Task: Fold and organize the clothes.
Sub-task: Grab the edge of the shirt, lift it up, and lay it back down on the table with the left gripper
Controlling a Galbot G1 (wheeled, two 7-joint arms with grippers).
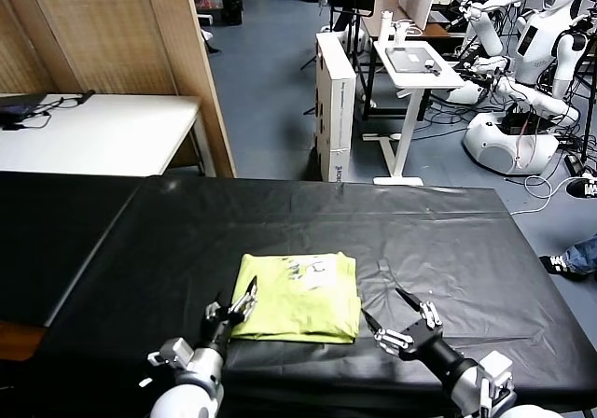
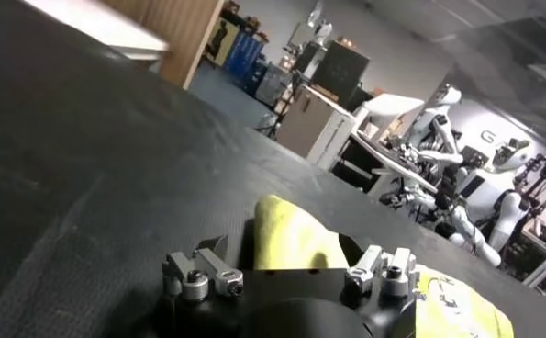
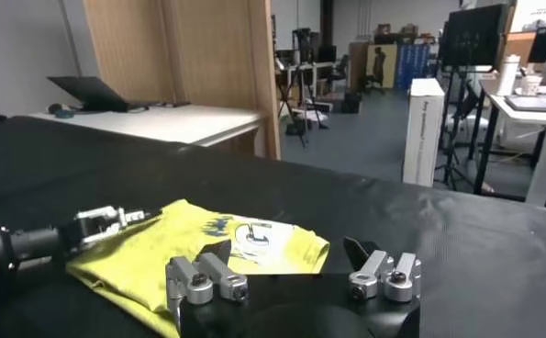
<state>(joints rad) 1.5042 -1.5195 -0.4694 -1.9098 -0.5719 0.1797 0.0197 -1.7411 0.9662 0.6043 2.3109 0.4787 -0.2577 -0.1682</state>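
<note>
Fingers of our left gripper (image 1: pixel 239 304) sit at the near-left corner of the T-shirt (image 1: pixel 298 299), one above and one below the fabric edge. They do not pinch it yet but only straddle it. In the left wrist view the yellow-green cloth (image 2: pixel 291 241) rises between them, which suggests the edge is meant for a lift or tuck.

Fingers of our right gripper (image 1: pixel 399 317) are spread wide, empty, just off the shirt's near-right corner and apart from it. We judge it waits there to take the matching corner.

The T-shirt lies as a compact rectangle near the middle of the black tabletop (image 1: pixel 448 241), toward its near edge, whitish print (image 1: pixel 312 269) facing up on the far side. We judge most folds done, with a final fold or tidying left.
</note>
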